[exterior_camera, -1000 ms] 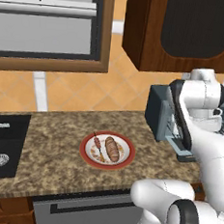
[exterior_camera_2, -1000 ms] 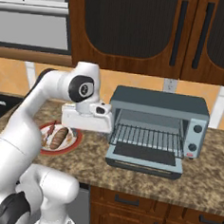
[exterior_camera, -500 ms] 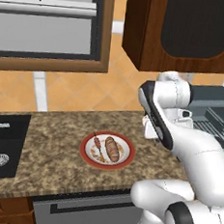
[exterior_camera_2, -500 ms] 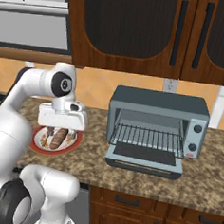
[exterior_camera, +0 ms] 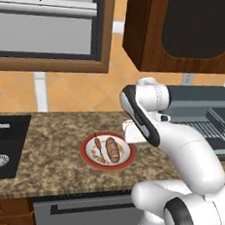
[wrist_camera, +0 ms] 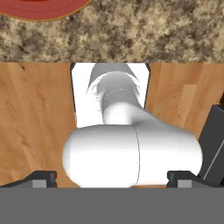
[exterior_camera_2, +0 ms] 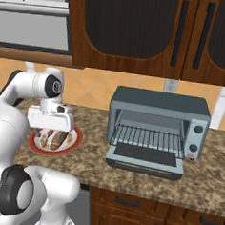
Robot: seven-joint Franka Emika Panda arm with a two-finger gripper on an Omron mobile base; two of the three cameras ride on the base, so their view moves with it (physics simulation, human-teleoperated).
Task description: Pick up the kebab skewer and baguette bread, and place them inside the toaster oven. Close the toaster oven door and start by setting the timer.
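Kebab skewer (exterior_camera: pixel 98 147) lies on a red-rimmed plate (exterior_camera: pixel 88 157), on its left part; baguette bread (exterior_camera: pixel 113 149) lies just beside it on the right, both roughly pointing near-to-far. In the right base view the skewer (exterior_camera_2: pixel 47 139) and baguette (exterior_camera_2: pixel 59 139) are partly covered by the robot's hand, w/ plate rim (exterior_camera_2: pixel 75 141) showing around them. Plate sits on the speckled brown tabletop (exterior_camera: pixel 53 138), about mid-way btw a black sink (exterior_camera: pixel 1 145) at far left and the toaster oven (exterior_camera_2: pixel 157 131) at right.

Toaster oven: blue-grey box, well apart from plate, standing on the tabletop (exterior_camera_2: pixel 204 181) against the back wall. Toaster oven door (exterior_camera_2: pixel 145 163) is dropped fully open, lying flat toward the near side; wire rack (exterior_camera_2: pixel 148 138) visible inside, control panel w/ knobs (exterior_camera_2: pixel 196 139) on its right end.

Pincer (exterior_camera_2: pixel 49 131) hangs to the right of the plate and the food, touching neither as far as can be told. Pincer is released, tips spread wide; in the hand view the dark tips (wrist_camera: pixel 41 179) sit at opposite bottom corners, nothing btw them, plate edge (wrist_camera: pixel 41 8) at the top left.

Dark wood cabinets (exterior_camera_2: pixel 140 33) hang above the oven; window w/ blinds (exterior_camera: pixel 47 23) above the sink side.
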